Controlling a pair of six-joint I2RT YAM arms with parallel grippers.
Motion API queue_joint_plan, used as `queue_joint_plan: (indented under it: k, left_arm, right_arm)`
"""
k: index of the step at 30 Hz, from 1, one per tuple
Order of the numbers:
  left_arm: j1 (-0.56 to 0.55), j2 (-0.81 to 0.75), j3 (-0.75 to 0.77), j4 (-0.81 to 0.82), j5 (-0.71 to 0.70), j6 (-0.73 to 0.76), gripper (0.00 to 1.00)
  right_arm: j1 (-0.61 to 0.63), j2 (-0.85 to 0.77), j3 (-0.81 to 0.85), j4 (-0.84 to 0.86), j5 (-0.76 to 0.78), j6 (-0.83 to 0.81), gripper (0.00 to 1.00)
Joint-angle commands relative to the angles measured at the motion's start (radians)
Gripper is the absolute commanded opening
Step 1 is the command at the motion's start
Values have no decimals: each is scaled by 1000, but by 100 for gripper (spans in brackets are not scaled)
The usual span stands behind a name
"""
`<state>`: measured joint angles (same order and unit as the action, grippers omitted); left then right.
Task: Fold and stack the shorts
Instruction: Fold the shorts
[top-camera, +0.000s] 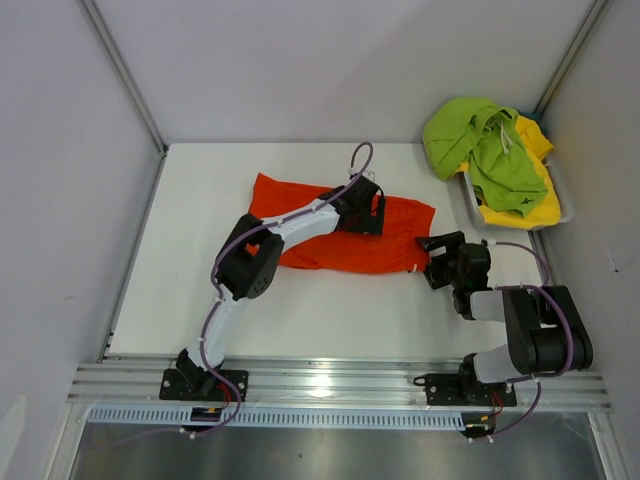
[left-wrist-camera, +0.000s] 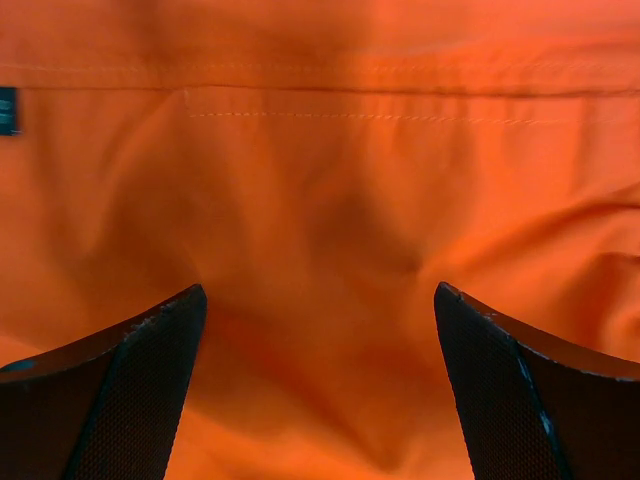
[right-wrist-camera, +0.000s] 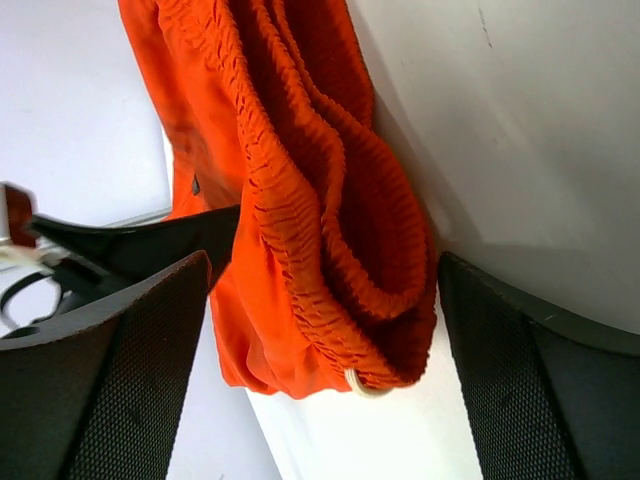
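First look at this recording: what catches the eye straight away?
The orange shorts lie spread across the middle of the table, the left gripper open over them and the right gripper open at their waistband end. At the far right corner, lime green shorts are heaped over yellow ones in a tray.

A white surface (top-camera: 180, 260) lay inside pale grey walls (top-camera: 300, 60). A light grey tray (top-camera: 472, 208) sat at its far right corner, near the right wall. Silver aluminium rails (top-camera: 330, 378) ran along the near edge, with a perforated white strip (top-camera: 350, 414) just below them
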<state>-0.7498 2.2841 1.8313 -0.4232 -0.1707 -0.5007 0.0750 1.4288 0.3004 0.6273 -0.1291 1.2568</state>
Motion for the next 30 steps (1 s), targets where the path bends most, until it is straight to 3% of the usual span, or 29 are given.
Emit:
queue_joint_plan:
  k: [1, 17, 20, 22, 23, 25, 26, 30]
  left_arm:
    - [-6, 29, 54, -25, 25, 62, 96]
    - [-10, 57, 11, -9, 17, 80, 96]
    - [-11, 54, 8, -8, 16, 83, 96]
    - [-14, 49, 5, -8, 14, 87, 96]
    - [-16, 46, 5, -8, 13, 88, 96]
    - [-17, 41, 0, -5, 16, 85, 96]
    - [-19, 40, 3, -2, 28, 82, 96]
    - [-28, 34, 13, -5, 53, 59, 96]
  right_arm:
    - [-11, 50, -18, 57, 0, -31, 94]
    - [-14, 206, 3, 262, -78, -39, 59]
    - [-12, 188, 34, 213, -69, -77, 39]
    - [-6, 142, 68, 138, -41, -140, 33]
    - [-3, 125, 86, 94, -27, -166, 22]
    - [11, 85, 150, -41, 12, -256, 12]
    - [15, 52, 173, -88, 23, -284, 0]
    - [35, -30, 290, -385, 120, -405, 0]
